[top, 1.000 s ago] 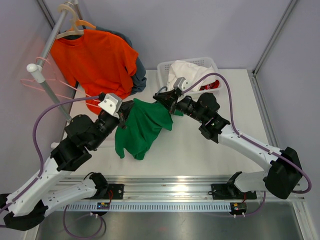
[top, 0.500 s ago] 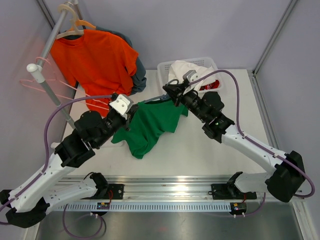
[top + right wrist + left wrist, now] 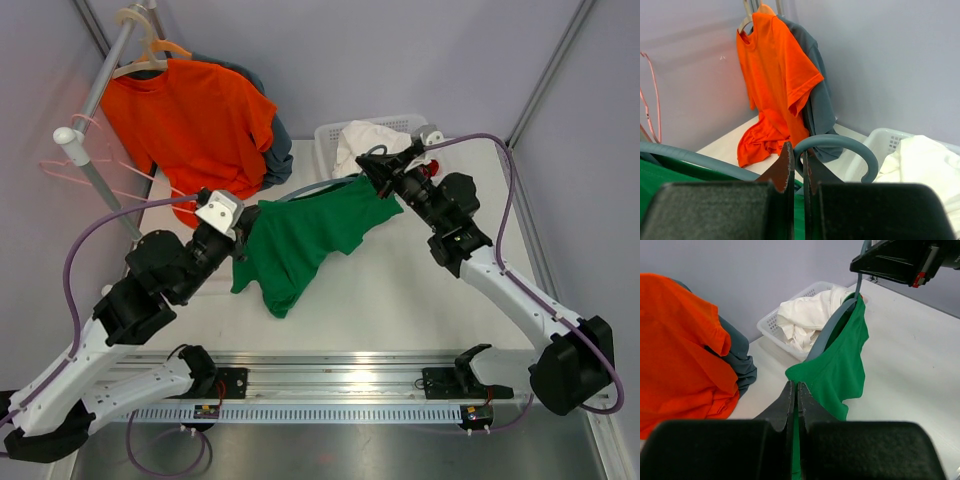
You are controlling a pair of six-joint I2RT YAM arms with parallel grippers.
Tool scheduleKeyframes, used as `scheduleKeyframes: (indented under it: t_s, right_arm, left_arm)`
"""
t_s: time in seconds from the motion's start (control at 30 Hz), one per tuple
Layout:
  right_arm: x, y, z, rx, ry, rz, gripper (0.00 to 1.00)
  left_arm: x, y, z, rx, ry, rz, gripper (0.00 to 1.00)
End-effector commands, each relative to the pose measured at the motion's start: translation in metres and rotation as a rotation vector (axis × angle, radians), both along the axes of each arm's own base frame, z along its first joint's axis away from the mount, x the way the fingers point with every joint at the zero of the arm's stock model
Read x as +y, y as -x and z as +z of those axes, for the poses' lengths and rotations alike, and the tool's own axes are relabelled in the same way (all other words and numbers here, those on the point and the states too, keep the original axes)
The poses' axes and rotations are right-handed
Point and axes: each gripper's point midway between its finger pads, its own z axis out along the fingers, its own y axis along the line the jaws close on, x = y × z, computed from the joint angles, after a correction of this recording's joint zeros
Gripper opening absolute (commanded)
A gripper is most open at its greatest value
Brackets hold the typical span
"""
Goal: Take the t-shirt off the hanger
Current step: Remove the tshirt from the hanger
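Note:
The green t-shirt [image 3: 310, 235] hangs stretched above the table between my two grippers. My left gripper [image 3: 245, 237] is shut on its upper left part; in the left wrist view the green cloth [image 3: 840, 370] is pinched between the closed jaws of that gripper [image 3: 794, 386]. The grey-blue hanger [image 3: 312, 189] sticks out of the shirt's upper edge. My right gripper [image 3: 366, 166] is shut on the hanger at the base of its hook [image 3: 840, 142], in front of the basket. One hanger arm [image 3: 690, 157] shows bare above the green cloth [image 3: 657, 175]; the other is hidden.
An orange t-shirt [image 3: 190, 120] and a grey one [image 3: 278, 150] hang on the rack [image 3: 100, 90] at the back left, with pink hangers [image 3: 70, 165] below. A white basket [image 3: 328, 140] holding white cloth [image 3: 365, 140] stands at the back, right behind my right gripper.
My right gripper has carried the hanger back and to the right, toward the basket. The green shirt has been drawn out longer between the grippers. The left gripper keeps its hold.

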Motion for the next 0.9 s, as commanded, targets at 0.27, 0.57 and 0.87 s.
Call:
scheduleKeyframes:
  t_s: [0.27,0.57,0.87]
  right_arm:
    - [-0.036,0.006,0.049,-0.043,-0.256,0.08,0.0]
    - [-0.05,0.004,0.064,-0.014,-0.35,0.017,0.0]
    - [-0.061,0.005,0.093,-0.045,-0.367,-0.039,0.0]
  left_arm:
    - [-0.011,-0.008,0.005,-0.04,-0.025,-0.019,0.0]
    - [-0.04,-0.017,-0.027,-0.027,-0.083,-0.094,0.0]
    - [-0.046,-0.004,-0.03,0.002,-0.145,-0.185,0.93]
